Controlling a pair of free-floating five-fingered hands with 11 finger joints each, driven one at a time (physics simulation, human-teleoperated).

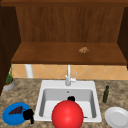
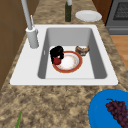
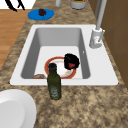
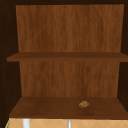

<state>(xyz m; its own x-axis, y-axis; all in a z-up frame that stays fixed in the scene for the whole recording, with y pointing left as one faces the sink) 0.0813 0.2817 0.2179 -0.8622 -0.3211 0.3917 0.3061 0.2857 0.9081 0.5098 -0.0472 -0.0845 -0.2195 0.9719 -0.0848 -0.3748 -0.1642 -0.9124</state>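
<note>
Low in the white sink (image 2: 30, 75), my right hand (image 2: 57, 53) is curled over a small red thing (image 2: 57, 61) at the rim of a red-rimmed plate (image 2: 72, 62). From the right, the same hand (image 3: 71, 60) shows the red thing (image 3: 71, 65) inside its grip, over the plate (image 3: 53, 65). In the front view this hand (image 1: 71, 98) peeks out behind a large red ball (image 1: 67, 114). My left hand (image 1: 28, 114) hangs at the right edge of a blue plate (image 1: 12, 117) that holds dark grapes (image 1: 15, 110).
A brown bowl-like item (image 2: 82, 49) lies in the sink beside the plate. A green bottle (image 1: 106, 94) and a white plate (image 1: 117, 117) stand right of the sink; the faucet (image 1: 68, 77) is at the back and a potted plant (image 1: 9, 82) far left. A small brown lump (image 4: 84, 104) rests on the lower shelf.
</note>
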